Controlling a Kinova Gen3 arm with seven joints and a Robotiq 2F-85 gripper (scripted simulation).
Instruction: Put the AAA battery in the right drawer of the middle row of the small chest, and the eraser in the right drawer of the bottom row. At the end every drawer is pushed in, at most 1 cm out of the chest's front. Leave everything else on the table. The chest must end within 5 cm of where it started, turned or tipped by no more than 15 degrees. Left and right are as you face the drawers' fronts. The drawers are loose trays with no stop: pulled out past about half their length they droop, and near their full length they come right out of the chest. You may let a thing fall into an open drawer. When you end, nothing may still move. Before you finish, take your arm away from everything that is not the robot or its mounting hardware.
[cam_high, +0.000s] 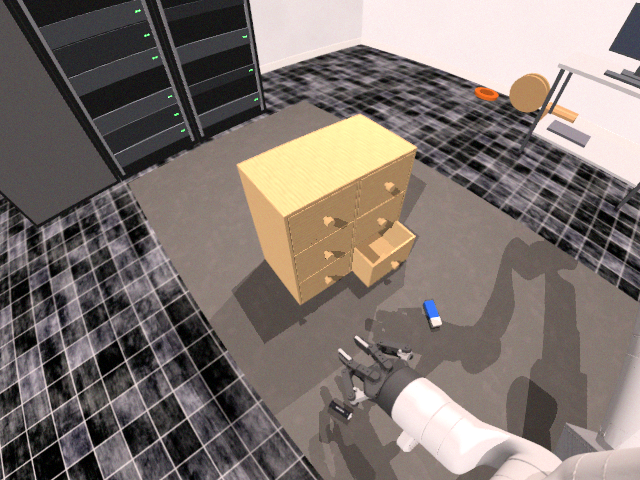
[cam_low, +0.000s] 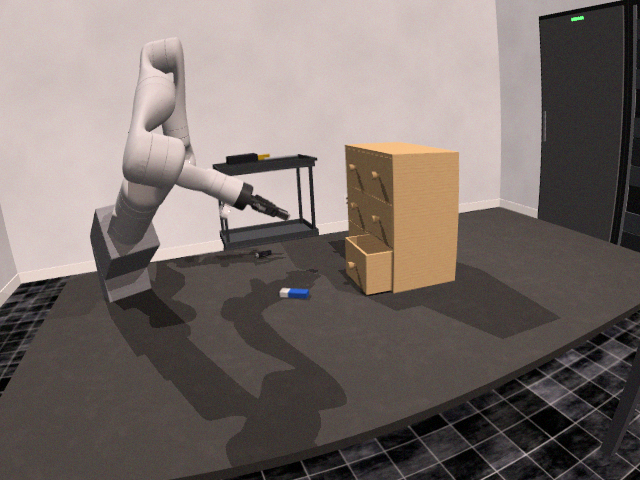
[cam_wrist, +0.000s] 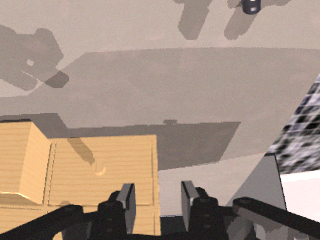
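The gripper (cam_high: 350, 345) (cam_low: 287, 217) (cam_wrist: 158, 196) hangs above the table, its fingers partly spread around nothing. From over here, the eraser (cam_high: 432, 313) (cam_low: 294, 293) lies off toward the open-drawer side, its long axis running roughly out from the chest (cam_high: 330, 160) (cam_low: 423, 217) (cam_wrist: 100, 170), just beyond the bottom right drawer (cam_high: 385, 258) (cam_low: 378, 271) (cam_wrist: 15, 155).

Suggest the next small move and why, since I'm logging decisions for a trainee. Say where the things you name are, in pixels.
Probably swing the end effector (cam_high: 349, 346) (cam_low: 288, 218) (cam_wrist: 158, 196), open and holding nothing, toward the eraser (cam_high: 431, 313) (cam_low: 294, 293): it lies on the table, and its target, the bottom right drawer (cam_high: 370, 273) (cam_low: 378, 272), already stands pulled out with room inside.
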